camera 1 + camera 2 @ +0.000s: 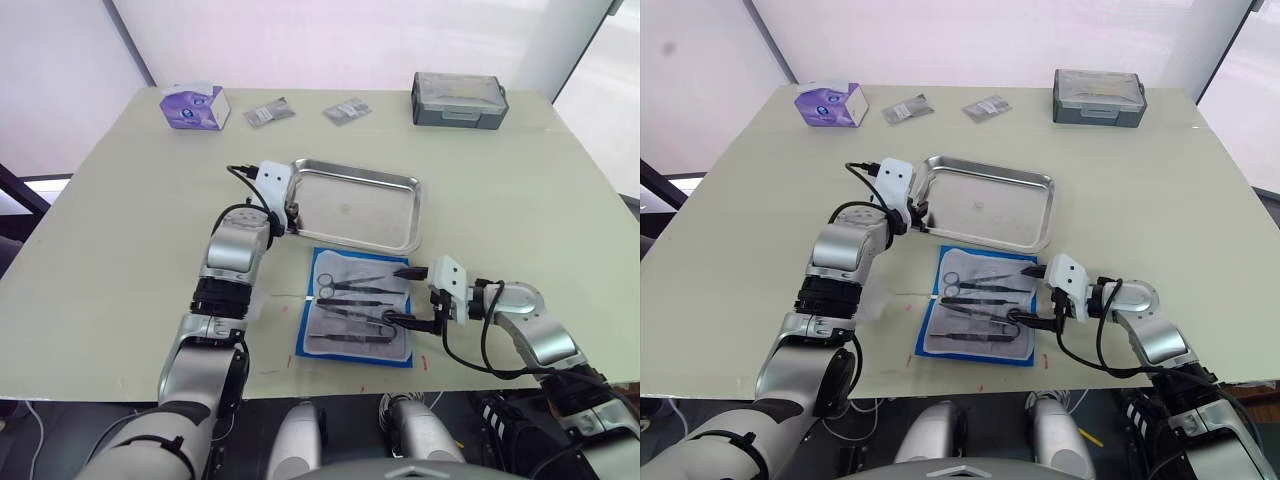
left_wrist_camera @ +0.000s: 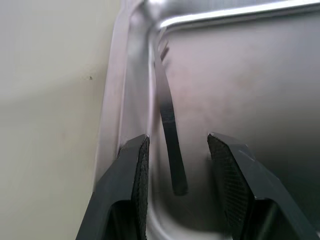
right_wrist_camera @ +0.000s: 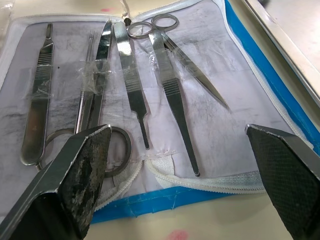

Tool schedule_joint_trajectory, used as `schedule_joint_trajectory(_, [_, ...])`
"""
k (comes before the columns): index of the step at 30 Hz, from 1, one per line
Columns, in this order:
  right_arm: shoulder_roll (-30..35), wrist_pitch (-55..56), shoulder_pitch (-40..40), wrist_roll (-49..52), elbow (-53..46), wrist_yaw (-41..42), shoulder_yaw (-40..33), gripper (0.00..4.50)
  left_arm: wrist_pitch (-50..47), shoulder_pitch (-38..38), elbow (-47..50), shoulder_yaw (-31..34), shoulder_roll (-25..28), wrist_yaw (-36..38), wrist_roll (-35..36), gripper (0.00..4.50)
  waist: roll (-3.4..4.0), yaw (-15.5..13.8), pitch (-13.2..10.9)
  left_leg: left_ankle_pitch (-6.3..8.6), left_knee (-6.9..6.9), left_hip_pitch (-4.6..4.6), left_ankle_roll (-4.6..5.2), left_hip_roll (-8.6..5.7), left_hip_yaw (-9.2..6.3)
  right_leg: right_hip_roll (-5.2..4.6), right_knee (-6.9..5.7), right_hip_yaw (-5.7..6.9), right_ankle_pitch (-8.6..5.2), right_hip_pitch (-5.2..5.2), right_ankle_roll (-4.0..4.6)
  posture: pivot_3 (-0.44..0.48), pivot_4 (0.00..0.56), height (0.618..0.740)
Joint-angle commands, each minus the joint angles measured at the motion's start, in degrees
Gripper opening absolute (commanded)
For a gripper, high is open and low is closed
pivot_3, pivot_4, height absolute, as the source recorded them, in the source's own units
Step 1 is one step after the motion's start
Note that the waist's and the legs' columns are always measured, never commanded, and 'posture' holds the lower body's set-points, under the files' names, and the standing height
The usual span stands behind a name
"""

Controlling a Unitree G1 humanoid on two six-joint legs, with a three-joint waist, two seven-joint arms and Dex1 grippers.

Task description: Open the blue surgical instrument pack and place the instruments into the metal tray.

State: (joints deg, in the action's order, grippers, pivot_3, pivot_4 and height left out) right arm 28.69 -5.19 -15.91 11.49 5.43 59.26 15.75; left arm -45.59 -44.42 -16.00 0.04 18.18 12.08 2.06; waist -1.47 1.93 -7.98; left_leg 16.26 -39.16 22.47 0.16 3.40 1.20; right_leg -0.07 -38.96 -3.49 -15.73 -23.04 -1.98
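The blue surgical instrument pack point(image 1: 303, 332) lies open on the table just in front of the metal tray point(image 1: 352, 210). On its pale lining rest several steel instruments point(image 3: 132, 75), among them scissors point(image 3: 172, 42) and tweezers. My right gripper point(image 1: 400, 296) stands open at the pack's right edge, one finger toward each end of it, with nothing held. My left gripper point(image 1: 290, 215) is open over the tray's near-left corner. In the left wrist view a slim flat steel tool point(image 2: 167, 120) lies on the tray floor point(image 2: 240, 75) between the fingers point(image 2: 132, 170), which do not touch it.
At the table's far edge stand a purple tissue box point(image 1: 195, 106), two small clear packets point(image 1: 268, 113) point(image 1: 347, 110) and a dark grey lidded box point(image 1: 458, 98). The pack lies close to the table's near edge.
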Motion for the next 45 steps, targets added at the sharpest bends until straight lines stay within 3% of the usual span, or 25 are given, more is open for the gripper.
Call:
schedule_joint_trajectory(1, [0.46,-2.26,2.79,-4.85,4.68,-0.6,3.82,4.5,3.33,-1.61,4.53,1.13,0.67,2.6,1.61,1.98,0.0,0.01,0.0,0.0,0.0,0.0,0.0,0.0,0.01,0.0,0.0,-0.01,0.0,0.0,0.0,0.0,0.15,0.731])
schedule_joint_trajectory(6, [0.27,-2.23,2.56,-4.87,4.96,-0.57,3.9,4.5,10.39,0.02,6.26,1.53,3.19,12.47,5.88,1.98,0.0,0.08,0.0,0.0,0.0,-0.01,-0.01,0.0,0.03,0.0,0.0,-0.02,0.0,0.0,0.0,0.0,0.15,0.731])
schedule_joint_trajectory(15, [-0.12,-2.2,2.47,-4.98,5.06,-0.64,4.02,4.5,21.35,9.66,13.66,-4.69,13.28,43.24,13.62,1.98,0.02,0.15,0.0,-0.01,0.07,-0.05,-0.02,0.0,0.05,0.0,0.01,-0.02,-0.01,0.0,0.01,0.0,0.15,0.731])
schedule_joint_trajectory(19, [-0.14,-2.19,2.44,-4.98,5.08,-0.65,3.98,4.5,22.16,11.31,15.35,-7.27,15.48,50.08,14.84,1.98,0.02,0.17,0.0,0.0,0.07,-0.06,0.01,0.0,0.05,0.02,0.02,-0.02,-0.02,0.01,0.02,0.0,0.15,0.731])
schedule_joint_trajectory(28, [-0.02,-2.29,2.61,-4.95,4.86,-0.65,3.9,4.5,27.34,11.9,12.89,-13.04,18.71,56.67,10.49,1.98,0.02,0.23,0.0,0.01,0.07,-0.06,0.02,0.0,0.05,0.04,0.04,-0.05,-0.02,0.0,0.01,0.0,0.15,0.731])
schedule_joint_trajectory(45, [0.13,-2.48,3.14,-4.78,4.28,-0.62,3.9,4.5,32.07,12.43,9.49,-15.07,17.95,57.57,5.56,1.98,0.02,0.2,0.0,0.01,0.07,-0.06,0.03,0.0,0.05,0.04,0.04,-0.05,-0.02,0.0,0.02,0.0,0.15,0.731])
